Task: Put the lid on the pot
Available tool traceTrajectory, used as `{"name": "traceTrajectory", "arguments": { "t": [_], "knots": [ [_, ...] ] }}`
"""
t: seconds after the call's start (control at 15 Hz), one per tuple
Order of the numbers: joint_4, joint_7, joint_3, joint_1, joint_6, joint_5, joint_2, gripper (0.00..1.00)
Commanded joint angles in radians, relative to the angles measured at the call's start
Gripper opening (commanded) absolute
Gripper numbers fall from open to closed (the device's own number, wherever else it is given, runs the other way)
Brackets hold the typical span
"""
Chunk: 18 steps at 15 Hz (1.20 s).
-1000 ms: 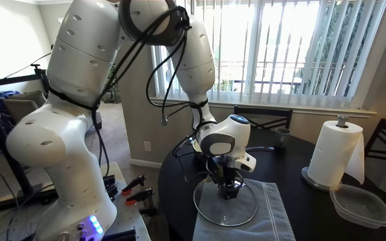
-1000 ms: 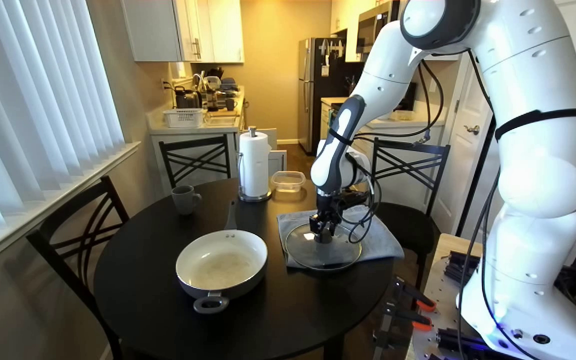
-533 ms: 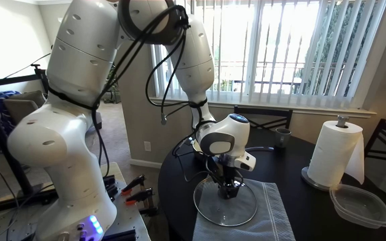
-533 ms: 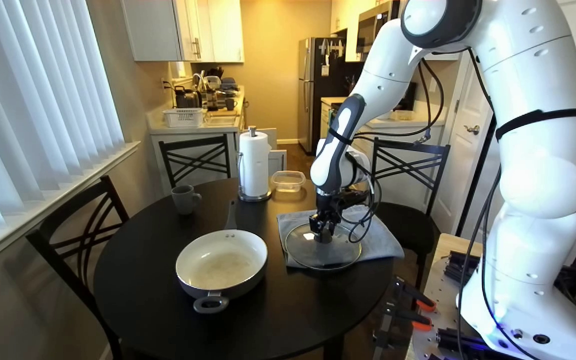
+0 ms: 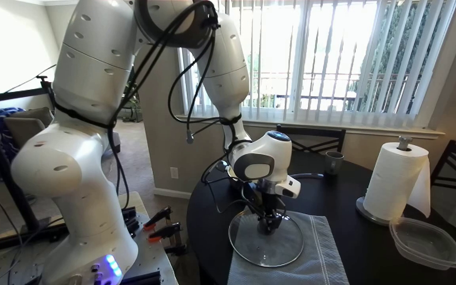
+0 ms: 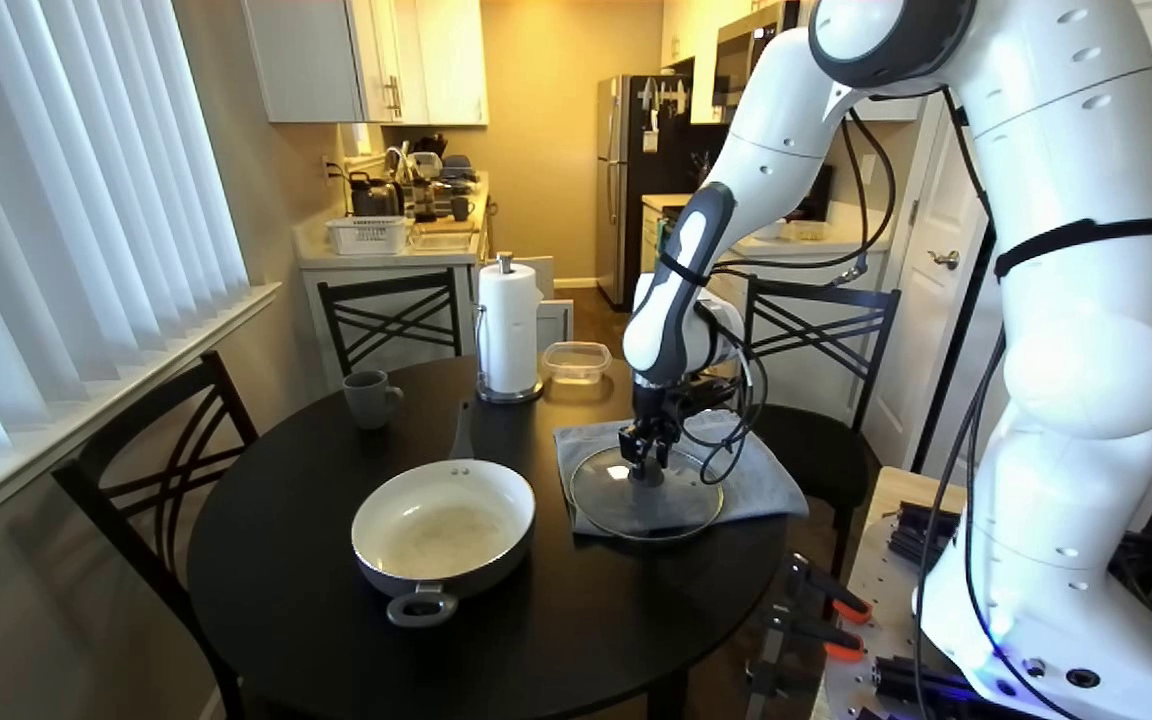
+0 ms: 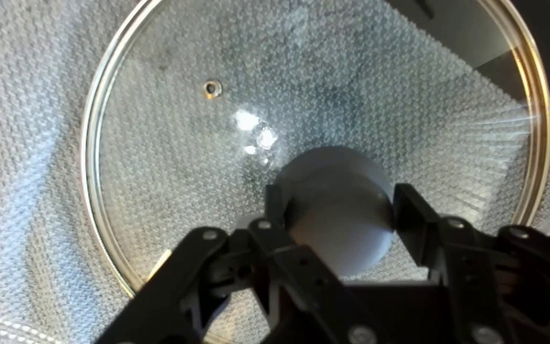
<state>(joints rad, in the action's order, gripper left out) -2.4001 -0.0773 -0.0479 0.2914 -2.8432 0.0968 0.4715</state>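
- Wrist view: hand [image 7: 337,205] with fingers [image 7: 416,224] apart, one each side of the knob [image 7: 339,239] of the lid [image 7: 303,105]; clamping cannot be told.
- Lid: resting on the grey cloth [image 6: 766,490].
- Pot [image 6: 446,525], in an exterior view: on the table [image 6: 586,620], near the cloth, pale inside facing up.

Round black table [image 6: 626,630], on it a cream-lined pot [image 6: 441,530], grey mug [image 6: 368,400], paper-towel stand [image 5: 364,215], clear plastic container [image 6: 577,374], grey cloth [image 6: 764,485]
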Motion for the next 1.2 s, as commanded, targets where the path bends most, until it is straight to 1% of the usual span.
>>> {"name": "traceTrajectory", "arguments": {
  "t": [0.0, 0.13, 0.4, 0.47, 0.53, 0.6, 0.8, 0.87, 1.13],
  "knots": [
    [-0.084, -0.036, -0.018, 0.0, -0.038, 0.041, -0.092, 0.35],
    [-0.098, -0.04, -0.017, 0.0, -0.033, 0.04, -0.119, 0.35],
    [-0.088, -0.028, 0.003, -0.022, -0.004, 0.028, -0.145, 0.35],
    [-0.084, -0.016, 0.017, -0.033, 0.004, 0.019, -0.148, 0.58],
    [-0.082, -0.013, 0.025, -0.039, 0.011, 0.015, -0.152, 0.84],
    [-0.08, -0.011, 0.033, -0.044, 0.019, 0.012, -0.154, 0.84],
    [-0.071, -0.012, 0.053, -0.054, 0.043, 0.01, -0.155, 0.98],
    [-0.065, -0.017, 0.058, -0.052, 0.055, 0.011, -0.152, 1.0],
    [-0.027, -0.025, 0.066, -0.052, 0.106, 0.014, -0.12, 1.0]
  ]
}}
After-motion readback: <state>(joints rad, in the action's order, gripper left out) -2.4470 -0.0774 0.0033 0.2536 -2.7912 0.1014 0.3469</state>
